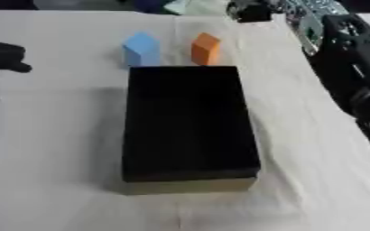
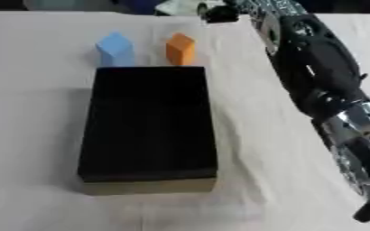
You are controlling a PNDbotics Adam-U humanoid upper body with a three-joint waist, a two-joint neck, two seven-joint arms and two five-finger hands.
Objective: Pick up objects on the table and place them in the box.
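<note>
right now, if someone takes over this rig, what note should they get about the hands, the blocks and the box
Left robot hand: at the left edge of the left eye view, fingers curled, holding nothing.
Right robot hand: reached to the table's far edge; its fingers cannot be made out.
Light blue foam block and orange foam block: both upright on the white cloth, side by side just behind the box's far edge.
Black rectangular box: nothing visible inside.
Done: nothing placed. Left: both blocks.
</note>
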